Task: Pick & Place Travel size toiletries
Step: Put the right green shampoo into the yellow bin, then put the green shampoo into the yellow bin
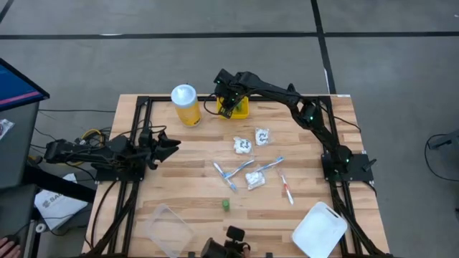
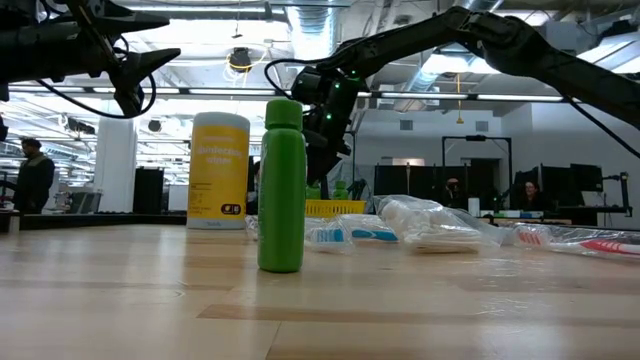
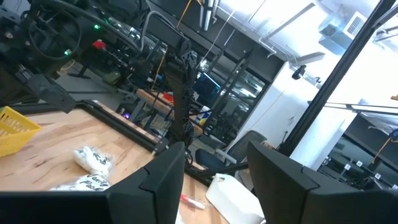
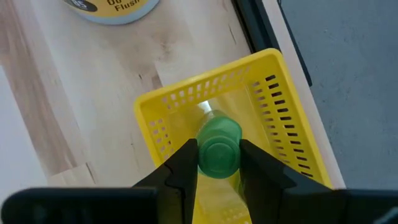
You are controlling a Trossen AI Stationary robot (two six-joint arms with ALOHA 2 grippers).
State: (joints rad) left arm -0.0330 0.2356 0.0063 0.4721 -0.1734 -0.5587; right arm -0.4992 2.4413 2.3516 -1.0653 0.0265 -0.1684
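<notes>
My right gripper point(image 4: 219, 167) reaches to the far edge and hangs over the small yellow tray point(image 1: 242, 109), shut on a tiny green bottle point(image 4: 219, 146). A second green bottle point(image 2: 281, 185) stands upright on its base near the table's near edge point(image 1: 225, 204). Blue-white sticks point(image 1: 229, 172) point(image 1: 269, 166) and a red-white stick point(image 1: 287, 190) lie flat mid-table among crinkled white packets point(image 1: 242, 145) point(image 1: 262, 136) point(image 1: 254, 179). My left gripper point(image 3: 214, 180) waits open above the table's left edge point(image 1: 168, 143). My right gripper pinches the green bottle's round top end point(image 4: 219, 155) between its two fingers point(image 4: 186, 163), coming from above and pointing down. The bottle hangs upright below the fingers, inside the yellow tray's walls point(image 4: 205, 87). Whether its lower end touches the tray floor cannot be told.
A tall yellow jar with a white lid point(image 1: 185, 104) stands left of the tray. A clear tub point(image 1: 166, 228) and a white lid point(image 1: 319, 229) sit at the near edge. A black frame point(image 1: 140, 143) borders the table's sides. Bare wood lies between the jar and the sticks.
</notes>
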